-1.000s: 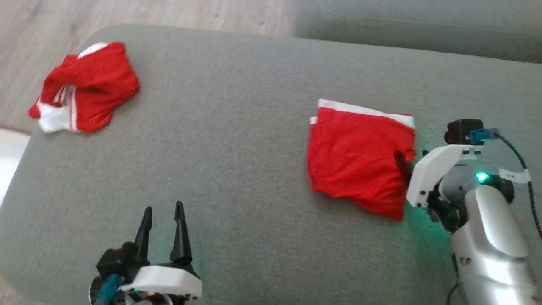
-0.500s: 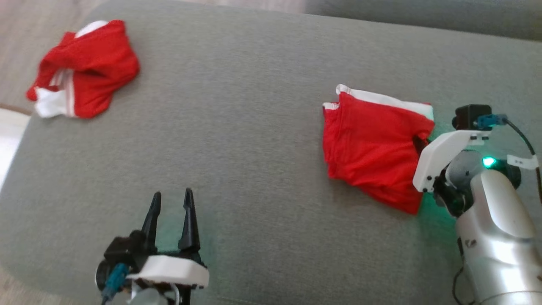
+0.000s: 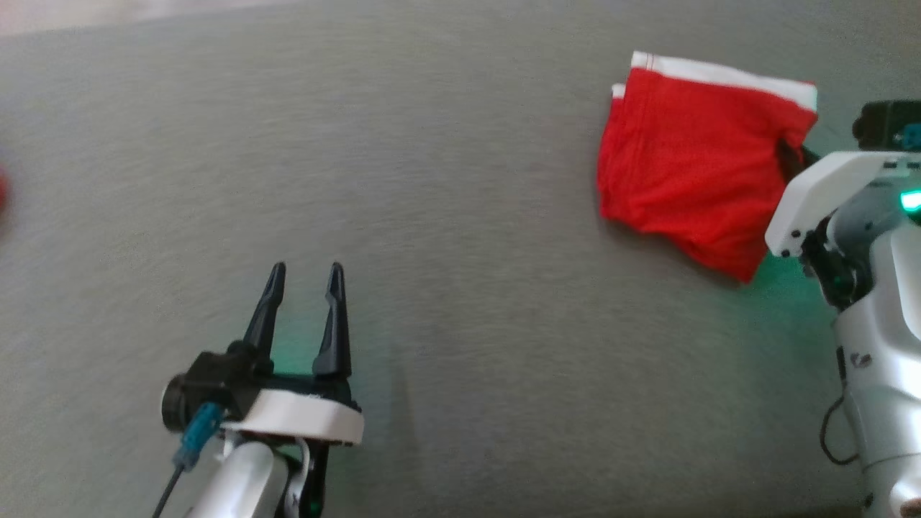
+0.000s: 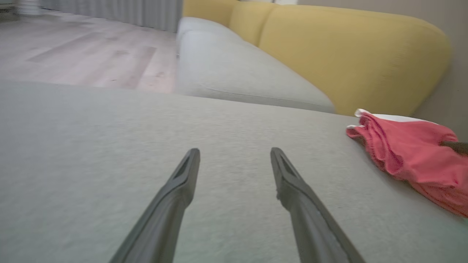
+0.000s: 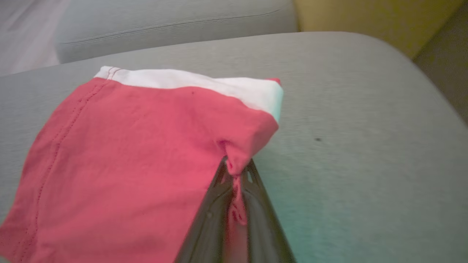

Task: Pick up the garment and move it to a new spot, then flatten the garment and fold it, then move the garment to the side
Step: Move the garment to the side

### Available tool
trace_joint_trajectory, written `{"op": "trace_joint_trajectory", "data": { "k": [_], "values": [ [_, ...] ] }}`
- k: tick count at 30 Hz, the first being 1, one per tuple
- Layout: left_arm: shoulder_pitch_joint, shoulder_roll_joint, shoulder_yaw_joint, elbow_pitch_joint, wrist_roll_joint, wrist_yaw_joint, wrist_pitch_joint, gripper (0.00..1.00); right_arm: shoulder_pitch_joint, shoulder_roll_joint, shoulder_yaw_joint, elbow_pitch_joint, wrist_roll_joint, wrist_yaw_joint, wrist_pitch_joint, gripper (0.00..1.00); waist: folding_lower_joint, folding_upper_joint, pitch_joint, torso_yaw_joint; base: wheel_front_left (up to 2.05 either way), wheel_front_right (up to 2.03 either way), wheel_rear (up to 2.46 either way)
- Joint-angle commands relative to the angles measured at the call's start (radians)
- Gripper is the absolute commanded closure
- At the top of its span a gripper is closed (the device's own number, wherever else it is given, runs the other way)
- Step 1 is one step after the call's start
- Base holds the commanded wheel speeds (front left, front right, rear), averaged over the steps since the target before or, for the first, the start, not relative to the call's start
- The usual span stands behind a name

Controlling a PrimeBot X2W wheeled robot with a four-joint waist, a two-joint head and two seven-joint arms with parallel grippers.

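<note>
From my head view, the folded red cotton garment [image 3: 683, 165] with its white waistband [image 3: 719, 74] lay at about 2 o'clock on the broad grey fabric cushion [image 3: 432, 180]. The right claw [image 3: 789, 153] came in from 3 o'clock and was pinched tight on the garment's 3 o'clock edge, just below the waistband corner. Through the right wrist view I saw a small tuck of red cloth caught between the two dark fingers [image 5: 206, 226], puckered into a little peak where they met. The rest of the garment spread toward 10 o'clock in that view, with the waistband along its far side at 12 o'clock. A green light [image 3: 912, 201] glowed on the right wrist and tinted the cushion beside it.

The left claw [image 3: 306, 273] sat at 7 o'clock in my head view, spread wide and holding nothing, over bare cushion well apart from the garment. In the left wrist view the garment showed at 3 o'clock. Beyond the cushion I saw a second grey seat [image 4: 237, 73], a rounded yellow sofa back [image 4: 347, 47] at 1 o'clock and a pale wooden floor [image 4: 91, 54] at 11 o'clock. A blue plug [image 3: 198, 435] sat on the left wrist. A small mark on the silver right forearm [image 3: 874, 403] was too small for me to read.
</note>
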Motion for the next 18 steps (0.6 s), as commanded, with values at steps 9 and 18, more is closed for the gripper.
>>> {"op": "trace_joint_trajectory", "data": {
  "k": [9, 18],
  "values": [
    [-0.100, 0.037, -0.005, -0.076, 0.044, 0.003, 0.056, 0.00, -0.080, 0.044, 0.020, -0.021, 0.025, 0.007, -0.074, 1.00, -0.0001, 0.0000, 0.124, -0.261, 0.00, 0.00, 0.00],
    [-0.138, 0.042, -0.017, -0.123, 0.060, 0.012, 0.071, 0.00, -0.162, -0.013, -0.001, 0.047, -0.010, 0.007, -0.099, 1.00, -0.0001, 0.0000, 0.163, -0.210, 0.00, 0.00, 0.00]
  ]
}}
